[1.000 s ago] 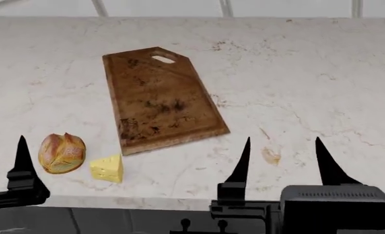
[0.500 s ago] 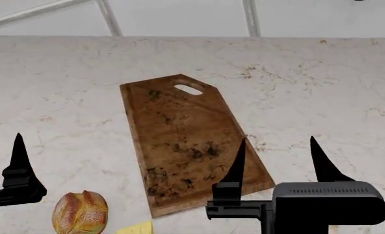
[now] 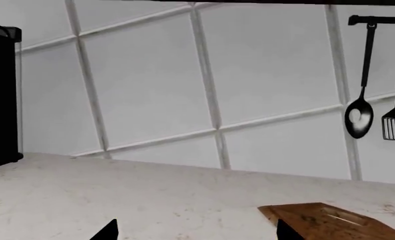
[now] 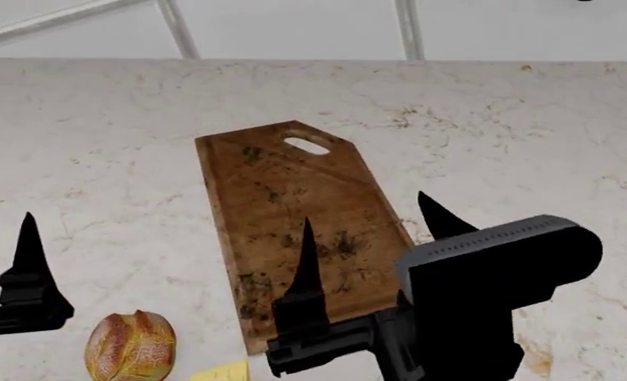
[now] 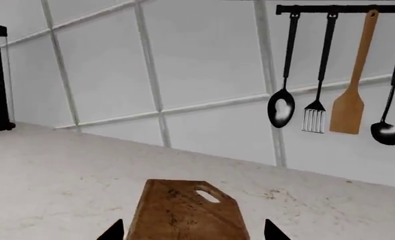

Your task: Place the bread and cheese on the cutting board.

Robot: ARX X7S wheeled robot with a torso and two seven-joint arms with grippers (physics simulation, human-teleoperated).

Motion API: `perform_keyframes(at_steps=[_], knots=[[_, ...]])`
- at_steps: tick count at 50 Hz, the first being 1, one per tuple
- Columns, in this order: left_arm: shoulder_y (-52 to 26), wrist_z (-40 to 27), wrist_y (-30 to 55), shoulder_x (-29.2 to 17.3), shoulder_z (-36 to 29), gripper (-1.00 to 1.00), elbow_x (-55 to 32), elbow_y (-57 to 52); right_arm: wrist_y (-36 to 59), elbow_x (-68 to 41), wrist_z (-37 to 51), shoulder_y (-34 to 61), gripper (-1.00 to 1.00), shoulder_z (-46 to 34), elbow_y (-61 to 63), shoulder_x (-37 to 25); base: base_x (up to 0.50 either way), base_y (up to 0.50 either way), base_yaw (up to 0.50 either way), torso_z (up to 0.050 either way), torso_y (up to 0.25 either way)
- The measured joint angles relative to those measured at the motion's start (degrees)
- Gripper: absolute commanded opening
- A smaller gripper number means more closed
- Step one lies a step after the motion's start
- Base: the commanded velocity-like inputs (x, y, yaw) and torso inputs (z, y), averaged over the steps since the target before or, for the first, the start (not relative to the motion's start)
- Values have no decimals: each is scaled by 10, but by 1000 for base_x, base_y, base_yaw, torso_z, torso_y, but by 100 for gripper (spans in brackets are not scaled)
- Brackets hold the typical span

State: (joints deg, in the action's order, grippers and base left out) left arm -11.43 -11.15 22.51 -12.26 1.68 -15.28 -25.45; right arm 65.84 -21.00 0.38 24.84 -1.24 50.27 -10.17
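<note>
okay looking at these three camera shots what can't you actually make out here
- Cheese: head view, only a yellow corner shows; the bottom edge cuts off the rest.
- Bread: head view, its base is cropped by the bottom edge; absent from both wrist views.
- Cutting board: head view, its near right corner is hidden behind the right gripper.

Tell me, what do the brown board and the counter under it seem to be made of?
The cutting board looks like worn wood: brown grain, dark stains, matte finish. The counter looks like pale polished marble or similar stone, judging by its faint brownish veins, though a render leaves that open.
</note>
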Motion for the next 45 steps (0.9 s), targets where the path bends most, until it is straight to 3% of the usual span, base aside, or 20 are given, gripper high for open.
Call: perform_keyframes(at_steps=[7,15,45], knots=[[1,-2,2,-4,4,100,-8,-5,118,-77,-15,44,100,29,29,13,0,0,0,0,0],[1,-5,5,-8,8,100,-15,-11,180,-155,2,61,100,29,23,8,0,0,0,0,0],[5,-11,2,-17,6,100,-24,-15,138,-200,12,6,100,-60,-61,-26,0,0,0,0,0]])
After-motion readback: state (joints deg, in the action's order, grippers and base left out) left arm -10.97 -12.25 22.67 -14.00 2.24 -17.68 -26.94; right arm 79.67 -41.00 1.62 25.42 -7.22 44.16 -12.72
